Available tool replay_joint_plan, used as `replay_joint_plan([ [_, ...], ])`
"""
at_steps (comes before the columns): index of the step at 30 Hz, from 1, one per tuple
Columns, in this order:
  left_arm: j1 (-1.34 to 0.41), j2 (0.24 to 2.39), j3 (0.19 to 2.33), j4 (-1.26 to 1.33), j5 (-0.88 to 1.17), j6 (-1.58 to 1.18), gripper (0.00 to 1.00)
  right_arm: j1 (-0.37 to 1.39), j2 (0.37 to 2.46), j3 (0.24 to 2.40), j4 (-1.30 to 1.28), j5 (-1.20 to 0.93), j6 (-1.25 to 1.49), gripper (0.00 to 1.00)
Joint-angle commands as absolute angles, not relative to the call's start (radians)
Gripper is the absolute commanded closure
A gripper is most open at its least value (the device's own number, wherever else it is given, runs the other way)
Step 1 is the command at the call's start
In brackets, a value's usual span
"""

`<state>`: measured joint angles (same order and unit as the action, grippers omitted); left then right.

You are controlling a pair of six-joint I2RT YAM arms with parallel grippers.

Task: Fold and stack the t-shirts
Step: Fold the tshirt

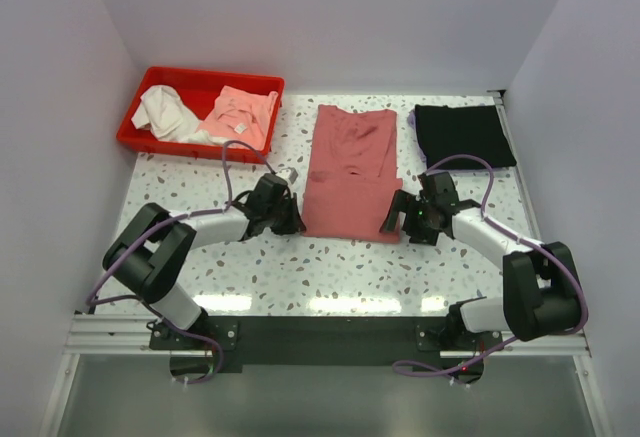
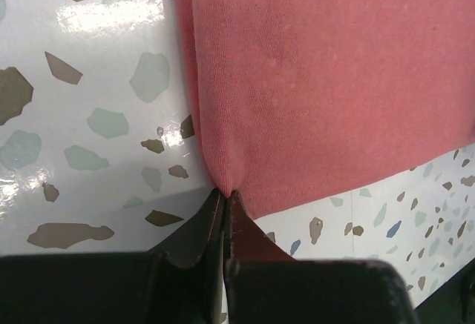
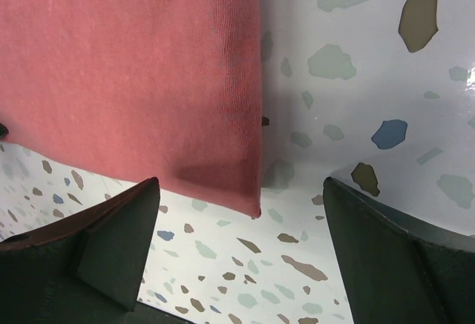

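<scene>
The left fingers (image 2: 197,235) are pressed together, pinching the near left corner of the rose-red shirt (image 1: 348,172), which lies folded on the middle of the tabletop (image 1: 330,267). The right fingers (image 3: 119,235) are spread wide, low by its near right corner, both arms reaching inward. The black shirt (image 1: 463,134) lies folded at the far right.

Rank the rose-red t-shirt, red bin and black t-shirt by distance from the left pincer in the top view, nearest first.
1. The rose-red t-shirt, in the middle: the left pincer is shut on its near left corner.
2. The red bin, far left, beyond the pincer.
3. The black t-shirt, far right, past the rose-red one.
</scene>
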<state>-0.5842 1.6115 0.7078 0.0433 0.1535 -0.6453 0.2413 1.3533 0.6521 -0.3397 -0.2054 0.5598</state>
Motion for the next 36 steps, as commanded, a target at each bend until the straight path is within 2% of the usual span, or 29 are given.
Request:
replay_joint_plan([
  [1, -0.591, 1.618, 0.690, -0.022, 0.124, -0.641, 1.00, 0.241, 1.339, 0.641, -0.316, -0.218, 0.552, 0.06],
  [7, -0.591, 1.602, 0.663, -0.015, 0.126, -0.653, 1.00, 0.241, 1.373, 0.632, -0.285, -0.233, 0.557, 0.14],
  [9, -0.591, 1.597, 0.655, -0.015, 0.124, -0.655, 1.00, 0.241, 1.382, 0.634, -0.275, -0.235, 0.558, 0.23],
  [11, -0.591, 1.594, 0.653, -0.015, 0.124, -0.658, 1.00, 0.241, 1.388, 0.638, -0.275, -0.229, 0.560, 0.25],
  [12, -0.591, 1.594, 0.653, -0.015, 0.124, -0.658, 1.00, 0.239, 1.393, 0.638, -0.272, -0.229, 0.557, 0.33],
  [16, -0.591, 1.595, 0.653, -0.014, 0.126, -0.661, 1.00, 0.241, 1.404, 0.638, -0.281, -0.238, 0.558, 0.39],
  [23, -0.591, 1.588, 0.640, -0.015, 0.124, -0.667, 1.00, 0.242, 1.391, 0.583, -0.268, -0.279, 0.580, 0.42],
  [36, -0.592, 1.554, 0.574, 0.051, 0.129, -0.701, 1.00, 0.242, 1.345, 0.505, -0.281, -0.328, 0.594, 0.56],
])
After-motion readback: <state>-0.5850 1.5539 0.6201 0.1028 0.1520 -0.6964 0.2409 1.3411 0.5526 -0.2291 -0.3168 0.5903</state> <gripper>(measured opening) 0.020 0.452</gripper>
